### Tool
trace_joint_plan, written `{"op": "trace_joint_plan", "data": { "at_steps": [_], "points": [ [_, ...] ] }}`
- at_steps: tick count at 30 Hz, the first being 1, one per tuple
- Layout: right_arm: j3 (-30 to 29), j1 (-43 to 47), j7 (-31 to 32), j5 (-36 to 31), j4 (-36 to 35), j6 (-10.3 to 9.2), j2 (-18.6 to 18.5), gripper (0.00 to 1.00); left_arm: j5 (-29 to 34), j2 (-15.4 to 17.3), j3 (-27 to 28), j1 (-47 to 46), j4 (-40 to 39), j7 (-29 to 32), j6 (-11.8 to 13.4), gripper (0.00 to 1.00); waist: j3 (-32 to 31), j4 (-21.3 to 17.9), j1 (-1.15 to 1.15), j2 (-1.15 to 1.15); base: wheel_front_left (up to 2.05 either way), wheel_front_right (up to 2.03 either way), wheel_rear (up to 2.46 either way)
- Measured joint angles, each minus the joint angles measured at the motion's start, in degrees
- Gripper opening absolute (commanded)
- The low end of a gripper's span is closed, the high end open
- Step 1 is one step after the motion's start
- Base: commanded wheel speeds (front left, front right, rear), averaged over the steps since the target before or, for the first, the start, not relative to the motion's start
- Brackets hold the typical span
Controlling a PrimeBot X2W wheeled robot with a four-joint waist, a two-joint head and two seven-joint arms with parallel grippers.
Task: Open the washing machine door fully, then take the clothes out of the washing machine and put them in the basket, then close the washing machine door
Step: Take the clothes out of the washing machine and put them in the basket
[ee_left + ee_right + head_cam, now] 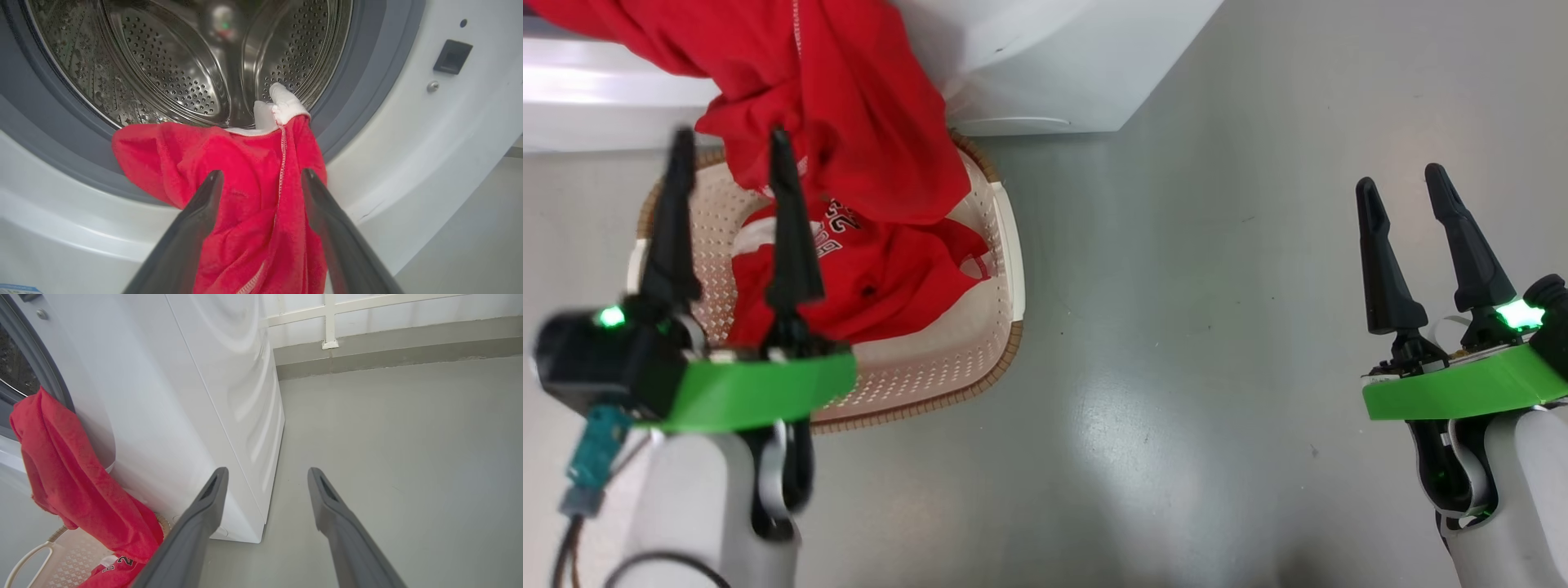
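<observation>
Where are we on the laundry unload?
Done: door open, since the drum is exposed; one red shirt lies in the basket. In hand: a second red garment hangs from the drum's lip over the basket; the left gripper faces it, jaws open, empty. The right gripper is off aside, jaws open. Left: drop that garment in, close the door.

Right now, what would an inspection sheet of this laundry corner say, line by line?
Surface: smooth grey floor.
Job's things: big white front-loading washing machine; red soft garment draped over its grey rubber gasket, hanging down to the cream perforated plastic basket; second red garment, lettered, lying inside the basket.
Clutter: nothing seen.
Grippers: left gripper open, above the basket; right gripper open, over the floor.
Cables: teal connector and dark wire below the left gripper.
Surroundings: pale wall with white rail.
</observation>
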Motion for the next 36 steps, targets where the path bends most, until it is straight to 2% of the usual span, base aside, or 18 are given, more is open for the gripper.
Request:
{"op": "trace_joint_plan", "data": {
  "at_steps": [5,10,19,26,29,36],
  "points": [
    [-0.01,0.0,0.0,0.0,0.01,0.0,0.0,1.0,1.38,-0.07,2.31,-6.18,2.13,-0.02,-1.05,1.0,0.0,-0.13,0.0,0.0,0.0,0.0,0.0],
    [0.08,0.01,0.0,-0.01,0.01,0.0,0.01,1.0,3.26,-0.24,3.56,-12.82,7.82,-0.08,-1.56,1.0,-0.06,-0.28,0.0,0.0,0.0,0.0,0.0],
    [0.49,0.03,0.0,0.0,0.19,0.0,-0.02,1.0,2.87,-0.33,4.8,-26.8,28.27,0.11,-2.57,1.0,-0.06,-0.29,0.0,0.0,0.0,0.0,0.0],
    [0.68,0.02,0.0,0.0,0.26,0.0,-0.02,1.0,2.27,0.36,5.14,-36.52,42.89,4.64,-2.55,1.0,0.52,-0.54,0.0,0.0,0.0,0.0,0.0],
    [0.63,0.02,0.0,0.0,0.25,0.0,-0.02,1.0,2.25,0.81,5.11,-38.82,47.36,6.04,-2.56,1.0,0.72,-0.58,0.0,0.0,0.0,0.0,0.0],
    [0.47,0.01,0.0,0.0,0.25,0.0,-0.01,1.0,1.86,1.01,4.69,-41.84,53.81,4.95,-3.18,0.98,0.61,-0.52,0.0,0.0,0.0,0.0,0.0]
  ]
}}
